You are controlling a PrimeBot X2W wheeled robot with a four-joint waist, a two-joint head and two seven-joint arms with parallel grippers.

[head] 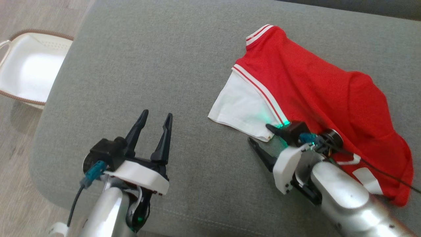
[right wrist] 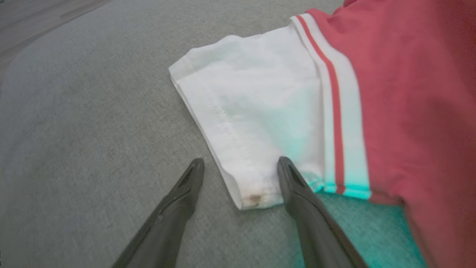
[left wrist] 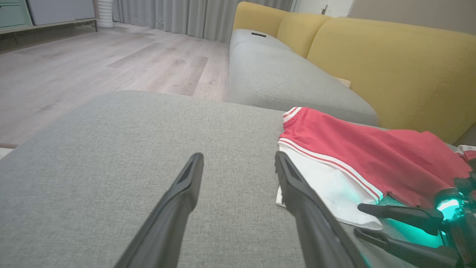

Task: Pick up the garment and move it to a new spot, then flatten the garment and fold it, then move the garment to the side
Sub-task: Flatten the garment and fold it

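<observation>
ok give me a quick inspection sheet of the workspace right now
surface: grey cushion, even
job's things: red and white garment, rumpled, unfolded, on the cushion's right part
clutter: nothing seen
hands: left hand open over bare cushion; right hand open astride the garment's white corner, holding nothing
cables: left wrist cable hangs free; right wrist cable passes over the garment
surroundings: white basket on wood floor; yellow sofa

red-white garment (head: 312, 82) on grey cushion (head: 164, 59); right hand (head: 259, 133) open at white corner; left hand (head: 157, 113) open.
</observation>
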